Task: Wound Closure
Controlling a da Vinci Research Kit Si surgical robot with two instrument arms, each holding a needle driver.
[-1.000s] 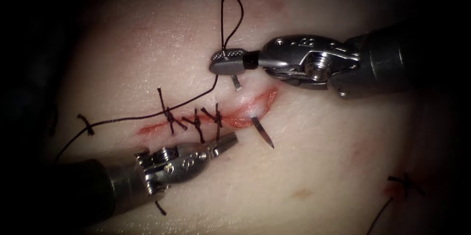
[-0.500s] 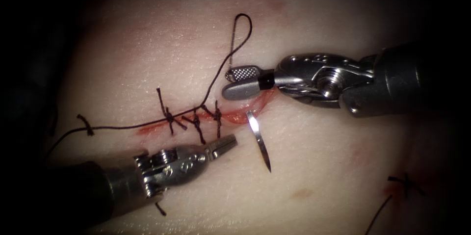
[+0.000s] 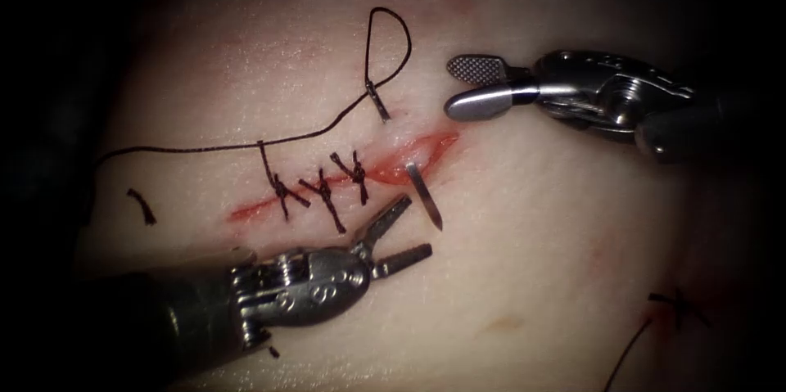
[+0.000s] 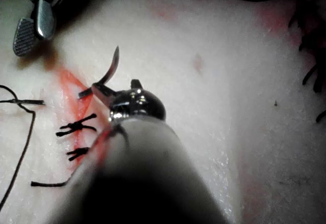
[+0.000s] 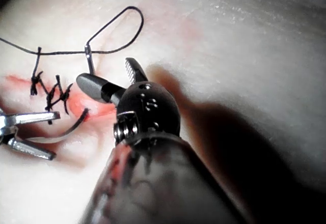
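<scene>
My left end effector (image 3: 401, 232) is spread and empty beside the needle (image 3: 424, 198), which sticks out of the tissue (image 3: 532, 220) below the cut (image 3: 409, 159). Right end effector (image 3: 460, 85) released, empty. Grip behind the tip.

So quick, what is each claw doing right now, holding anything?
Left claw: open, holding nothing, beside the needle lodged in the tissue.
Right claw: open, holding nothing.

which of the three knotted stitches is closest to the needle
The rightmost stitch, beside the open end of the cut where the needle sticks out; the other two sit further left.
</scene>
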